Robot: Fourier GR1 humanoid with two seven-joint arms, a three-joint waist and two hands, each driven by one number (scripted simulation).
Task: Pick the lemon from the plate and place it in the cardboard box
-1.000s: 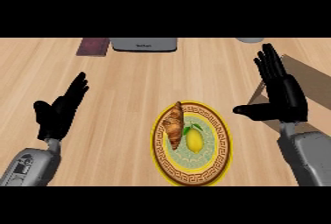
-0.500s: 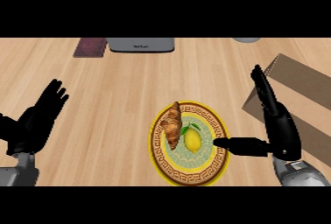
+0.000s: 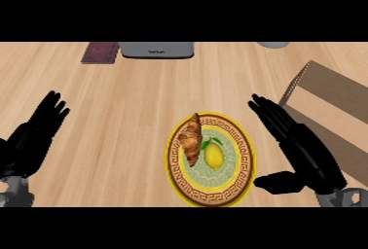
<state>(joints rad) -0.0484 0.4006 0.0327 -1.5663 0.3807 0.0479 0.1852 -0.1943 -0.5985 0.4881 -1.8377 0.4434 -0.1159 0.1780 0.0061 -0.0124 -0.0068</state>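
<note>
1. Lemon (image 3: 214, 155) lies on the plate (image 3: 245, 146), untouched, its green leaf pointing far-left; the right robot hand (image 3: 305, 154) stands just right of the plate with fingers straight and together, thumb stretched toward the plate's near right rim.
2. Just left of the lemon, a croissant (image 3: 191, 138) lies lengthwise on the same plate.
3. The plate, yellow-rimmed with a dark patterned band, sits on the wooden bench (image 3: 137, 97).
4. Right of that robot hand, the cardboard box (image 3: 334, 104) lies at the right edge.
5. The left robot hand (image 3: 32, 141) rests open at the near left edge, fingers up.
6. Along the far edge sit a grey device (image 3: 156, 49) and a dark red book (image 3: 100, 52).
</note>
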